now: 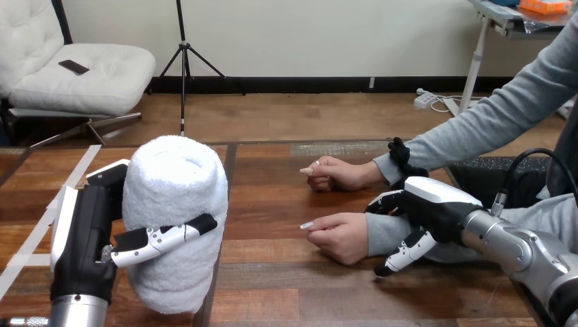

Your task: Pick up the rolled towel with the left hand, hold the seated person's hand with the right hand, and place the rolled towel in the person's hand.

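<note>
Head view: left hand [83, 238] clasps rolled towel [174, 194]; right hand [436, 208] open at person's wrist [380, 231]

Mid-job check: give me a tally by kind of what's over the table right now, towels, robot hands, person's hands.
Towels: 1, the rolled towel, gripped in the left hand.
Robot hands: 2, the left hand and the right hand.
Person's hands: 2, the person's far hand and the person's near hand.
Total: 5.

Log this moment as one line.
left hand: holding rolled towel upright | right hand: at person's nearer wrist, open | handoff: pending
</note>
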Robot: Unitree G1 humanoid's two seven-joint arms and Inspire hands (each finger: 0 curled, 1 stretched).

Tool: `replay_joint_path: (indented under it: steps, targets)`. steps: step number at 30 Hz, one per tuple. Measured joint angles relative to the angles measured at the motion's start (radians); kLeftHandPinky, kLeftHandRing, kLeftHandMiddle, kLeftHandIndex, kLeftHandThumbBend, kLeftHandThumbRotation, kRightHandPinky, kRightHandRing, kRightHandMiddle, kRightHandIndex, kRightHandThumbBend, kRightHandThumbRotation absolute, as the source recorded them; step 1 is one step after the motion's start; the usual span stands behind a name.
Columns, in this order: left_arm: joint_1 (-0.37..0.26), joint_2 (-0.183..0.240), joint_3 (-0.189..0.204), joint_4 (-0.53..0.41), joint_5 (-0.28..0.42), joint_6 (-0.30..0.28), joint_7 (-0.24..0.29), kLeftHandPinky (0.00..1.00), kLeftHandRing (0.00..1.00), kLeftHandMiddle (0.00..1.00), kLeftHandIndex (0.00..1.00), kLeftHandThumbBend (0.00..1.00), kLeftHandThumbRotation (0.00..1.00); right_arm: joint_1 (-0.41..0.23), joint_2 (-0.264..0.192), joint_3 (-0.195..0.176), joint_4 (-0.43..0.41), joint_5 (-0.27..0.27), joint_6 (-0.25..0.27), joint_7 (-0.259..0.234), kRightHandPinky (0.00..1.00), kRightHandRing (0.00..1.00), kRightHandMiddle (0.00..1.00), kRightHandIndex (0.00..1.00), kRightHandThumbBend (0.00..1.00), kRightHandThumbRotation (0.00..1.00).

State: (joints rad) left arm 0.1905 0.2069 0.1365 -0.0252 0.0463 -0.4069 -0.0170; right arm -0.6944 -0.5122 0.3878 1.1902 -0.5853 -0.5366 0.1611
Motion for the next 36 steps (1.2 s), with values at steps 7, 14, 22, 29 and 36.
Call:
replay_joint_path:
  steps: [7, 14, 22, 29, 36]
  targets:
    - [0.000, 0.000, 0.000, 0.000, -0.001, 0.000, -0.001, 0.30, 0.35, 0.40, 0.42, 0.61, 0.00, 0.006, -0.006, -0.008, 0.000, 0.024, -0.003, 0.002, 0.58, 0.66, 0.71, 0.74, 1.00, 0.22]
    - [0.000, 0.000, 0.000, 0.000, -0.001, 0.000, -0.004, 0.30, 0.34, 0.40, 0.42, 0.61, 0.00, 0.017, -0.023, -0.020, -0.001, 0.049, -0.010, 0.009, 0.57, 0.64, 0.69, 0.71, 1.00, 0.21]
    - [0.000, 0.000, 0.000, 0.000, 0.000, 0.000, -0.004, 0.30, 0.34, 0.40, 0.42, 0.62, 0.00, 0.024, -0.041, -0.035, -0.001, 0.073, -0.011, 0.029, 0.55, 0.60, 0.66, 0.65, 1.00, 0.19]
    - [0.000, 0.000, 0.000, 0.000, 0.000, 0.000, -0.004, 0.30, 0.34, 0.40, 0.42, 0.62, 0.00, 0.024, -0.051, -0.035, -0.001, 0.072, -0.008, 0.030, 0.52, 0.55, 0.61, 0.60, 1.00, 0.18]
    - [0.000, 0.000, 0.000, 0.000, 0.000, 0.000, -0.004, 0.30, 0.34, 0.40, 0.42, 0.62, 0.00, 0.024, -0.055, -0.033, 0.000, 0.059, -0.006, 0.025, 0.49, 0.50, 0.55, 0.55, 1.00, 0.17]
